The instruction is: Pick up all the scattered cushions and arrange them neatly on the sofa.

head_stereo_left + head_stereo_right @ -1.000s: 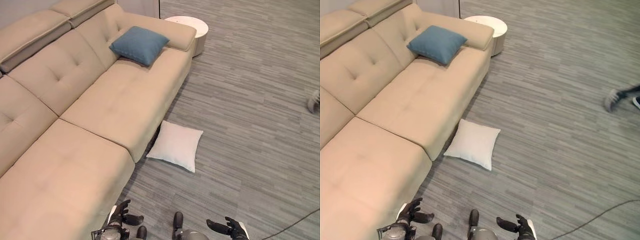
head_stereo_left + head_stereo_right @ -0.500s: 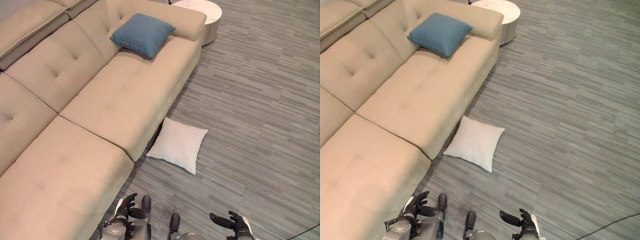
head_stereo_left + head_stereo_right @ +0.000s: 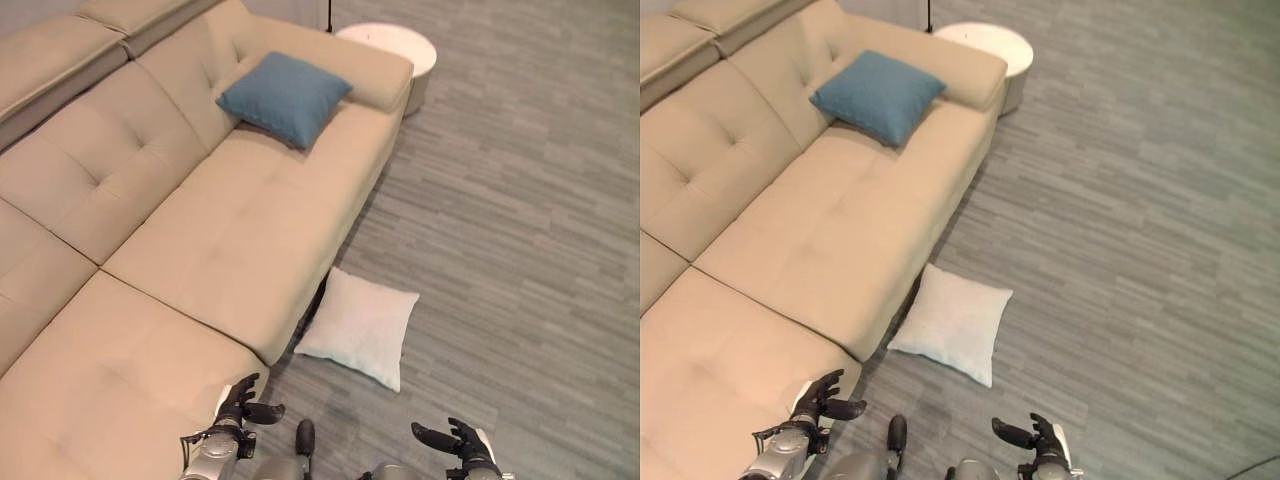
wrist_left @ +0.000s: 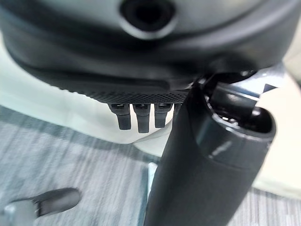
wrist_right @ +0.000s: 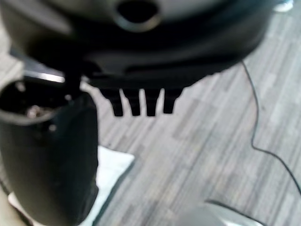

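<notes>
White square cushion (image 3: 359, 326) on striped grey floor (image 3: 520, 250), both robot hands (image 3: 240, 408) (image 3: 455, 440) spread wide, empty.

Grey striped floor (image 3: 520, 200), round white side table (image 3: 392, 44) beside beige sofa (image 3: 180, 230).

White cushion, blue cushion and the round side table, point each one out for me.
white cushion (image 3: 360, 328), left eye view, its middle.
blue cushion (image 3: 284, 97), left eye view, its middle.
round side table (image 3: 985, 41), right eye view, its top.

open floor (image 3: 520, 230) rt of white cushion (image 3: 360, 327); sofa (image 3: 200, 230) blocks left.
</notes>
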